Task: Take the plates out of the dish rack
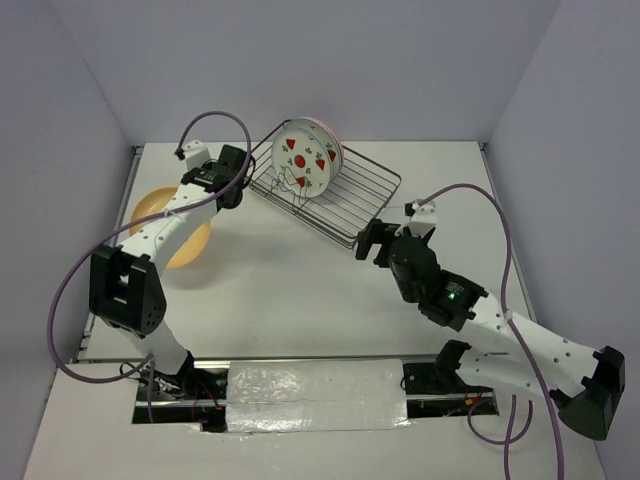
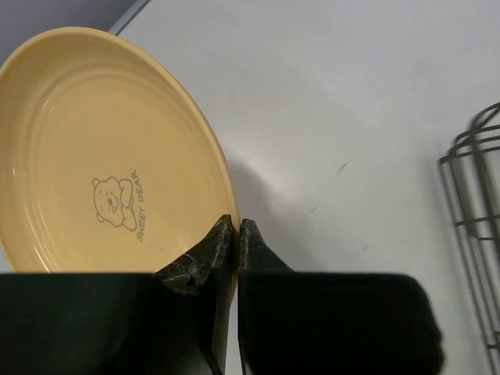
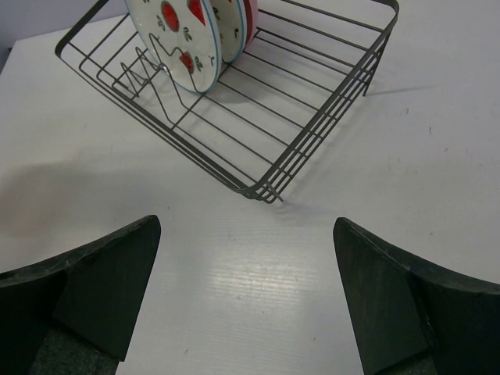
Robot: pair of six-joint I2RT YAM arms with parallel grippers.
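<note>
The tan-orange plate [image 1: 150, 208] is held tilted above the table at the left, partly under my left arm; the left wrist view shows its bear print [image 2: 94, 141]. The wire dish rack [image 1: 368, 188] stands at the back centre. Upright in it are two white fruit-print plates [image 1: 305, 160] and a pink plate [image 1: 332, 138] behind them. My left gripper [image 1: 240, 165] is shut [image 2: 236, 226] on the tan plate's rim, above the table near the rack's left end. My right gripper [image 1: 368, 240] is open [image 3: 246, 226] and empty, just short of the rack's near corner [image 3: 269, 191].
White walls close in the table at the back and both sides. Purple cables loop over both arms. The rack's edge [image 2: 476, 195] shows at the right of the left wrist view. Foil-like tape covers the table's near edge [image 1: 315, 395].
</note>
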